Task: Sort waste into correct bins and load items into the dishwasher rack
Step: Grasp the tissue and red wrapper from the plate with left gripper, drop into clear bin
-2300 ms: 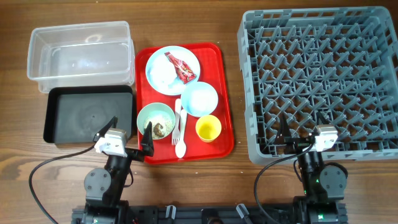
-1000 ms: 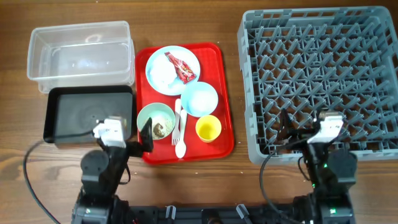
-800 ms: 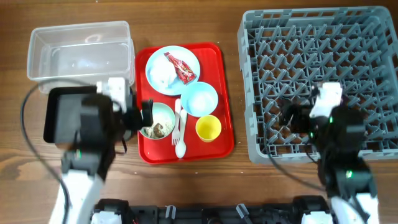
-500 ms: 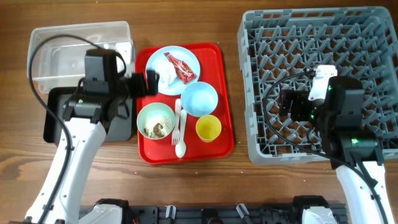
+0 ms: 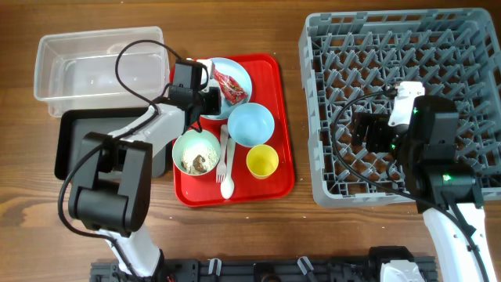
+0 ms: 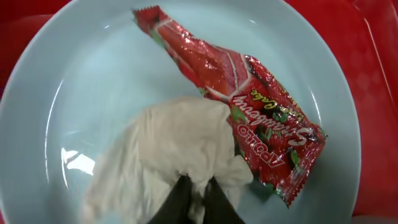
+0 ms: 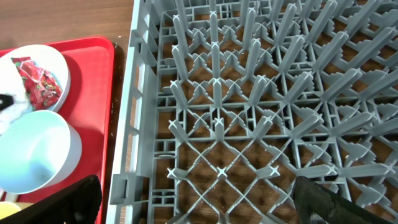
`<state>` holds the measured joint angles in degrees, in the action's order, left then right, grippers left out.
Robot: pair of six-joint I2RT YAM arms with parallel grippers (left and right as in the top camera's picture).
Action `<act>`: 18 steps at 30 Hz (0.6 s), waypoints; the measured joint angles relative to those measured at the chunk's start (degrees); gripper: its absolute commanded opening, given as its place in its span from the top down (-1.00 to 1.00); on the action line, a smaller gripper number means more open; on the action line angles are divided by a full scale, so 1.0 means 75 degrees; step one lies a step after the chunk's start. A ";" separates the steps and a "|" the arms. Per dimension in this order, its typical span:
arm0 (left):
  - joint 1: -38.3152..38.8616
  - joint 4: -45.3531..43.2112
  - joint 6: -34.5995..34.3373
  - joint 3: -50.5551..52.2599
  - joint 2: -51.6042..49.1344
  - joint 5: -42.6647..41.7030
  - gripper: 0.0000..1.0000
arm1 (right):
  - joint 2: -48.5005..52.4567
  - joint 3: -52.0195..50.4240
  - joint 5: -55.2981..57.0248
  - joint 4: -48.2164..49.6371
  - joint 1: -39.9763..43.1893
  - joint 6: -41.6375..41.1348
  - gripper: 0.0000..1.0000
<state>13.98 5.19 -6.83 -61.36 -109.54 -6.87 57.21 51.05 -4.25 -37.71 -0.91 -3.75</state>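
My left gripper (image 6: 196, 200) is shut, pinching the crumpled white tissue (image 6: 168, 143) that lies on the light-blue plate (image 6: 74, 81). The red wrapper (image 6: 249, 106) lies against the tissue on the same plate (image 5: 227, 64). From overhead, the left gripper (image 5: 210, 98) covers the tissue. My right gripper (image 7: 199, 205) hangs open and holds nothing, over the front-left part of the grey dishwasher rack (image 7: 249, 93). The clear tub (image 5: 94, 74) and the black tray (image 5: 78, 149) sit left of the plate.
On the red serving tray (image 5: 279, 102) stand a light-blue bowl (image 5: 250, 124), a pale-green bowl (image 5: 188, 145) with food scraps (image 5: 202, 162), a yellow cup (image 5: 262, 161), and a white fork (image 5: 221, 153) and spoon (image 5: 228, 186). The rack (image 5: 407, 47) fills the right side.
My left arm reached from the table's near edge to the plate and its gripper shut on the tissue. The right arm rose over the rack, then held still.
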 measured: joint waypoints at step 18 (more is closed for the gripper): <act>-0.2136 -0.0134 -0.0667 -0.0070 0.2530 0.0933 -0.67 | 0.0000 0.0000 0.0000 -0.0032 0.0000 0.0003 -0.99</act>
<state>-2.04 4.19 -11.84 -61.89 -90.56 0.12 57.21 51.05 -4.25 -37.95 -0.91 -3.73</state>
